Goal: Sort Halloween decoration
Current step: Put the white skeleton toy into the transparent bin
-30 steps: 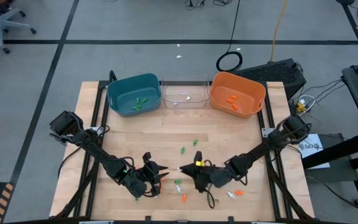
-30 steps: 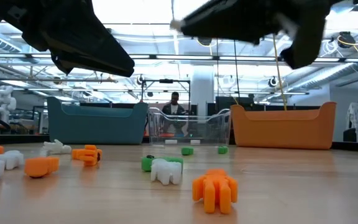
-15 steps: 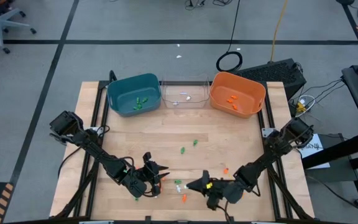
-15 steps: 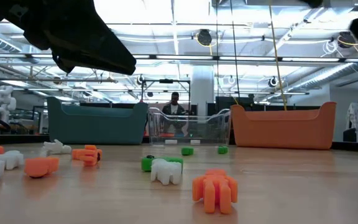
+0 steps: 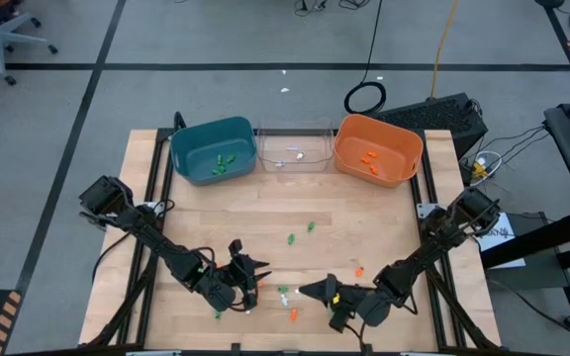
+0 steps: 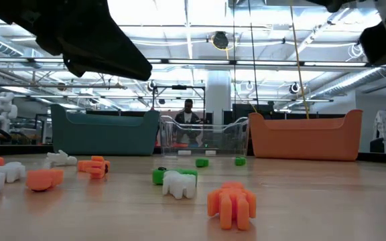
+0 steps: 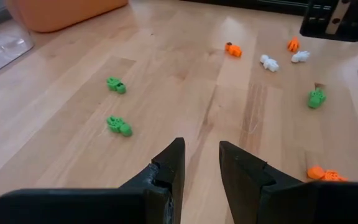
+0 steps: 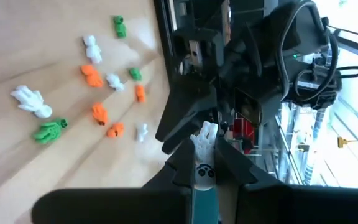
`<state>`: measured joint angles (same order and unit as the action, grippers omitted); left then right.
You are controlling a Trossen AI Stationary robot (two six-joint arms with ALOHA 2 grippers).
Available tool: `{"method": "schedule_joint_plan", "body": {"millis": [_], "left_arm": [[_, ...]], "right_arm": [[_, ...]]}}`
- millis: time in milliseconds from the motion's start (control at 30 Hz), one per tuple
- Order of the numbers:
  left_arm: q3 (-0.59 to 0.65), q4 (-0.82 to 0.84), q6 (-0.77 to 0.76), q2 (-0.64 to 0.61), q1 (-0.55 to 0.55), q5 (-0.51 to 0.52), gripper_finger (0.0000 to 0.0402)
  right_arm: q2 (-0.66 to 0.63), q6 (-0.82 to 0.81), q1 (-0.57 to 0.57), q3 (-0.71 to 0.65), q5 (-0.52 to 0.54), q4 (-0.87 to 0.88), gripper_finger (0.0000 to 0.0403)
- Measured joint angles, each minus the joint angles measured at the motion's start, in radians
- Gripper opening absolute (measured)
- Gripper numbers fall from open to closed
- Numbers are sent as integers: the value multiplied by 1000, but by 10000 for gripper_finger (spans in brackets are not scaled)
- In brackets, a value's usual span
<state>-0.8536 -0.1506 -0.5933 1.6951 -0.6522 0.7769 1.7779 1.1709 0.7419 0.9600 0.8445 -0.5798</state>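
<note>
STEP: carrying a white trinket (image 8: 204,144), pinched in my right pincer (image 5: 305,291) at the table's 6 o'clock edge | LEFT: left pincer (image 5: 258,276) parted, empty, beside it | LOOSE: trinkets (image 5: 287,302) scattered between us | NEXT: I judge a lift toward the clear bin (image 5: 295,138) at 12 o'clock.
</note>
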Motion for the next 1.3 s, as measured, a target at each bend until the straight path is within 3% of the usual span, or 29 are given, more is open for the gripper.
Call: {"method": "schedule_joint_plan", "body": {"millis": [533,1300], "left_arm": [[0,0,-1,0,0,0,98],[0,-6,-3,0,-3,-3,98]], "right_arm": [[0,-138,1,0,-4,0,14],[0,-595,-28,0,-4,1,14]]}}
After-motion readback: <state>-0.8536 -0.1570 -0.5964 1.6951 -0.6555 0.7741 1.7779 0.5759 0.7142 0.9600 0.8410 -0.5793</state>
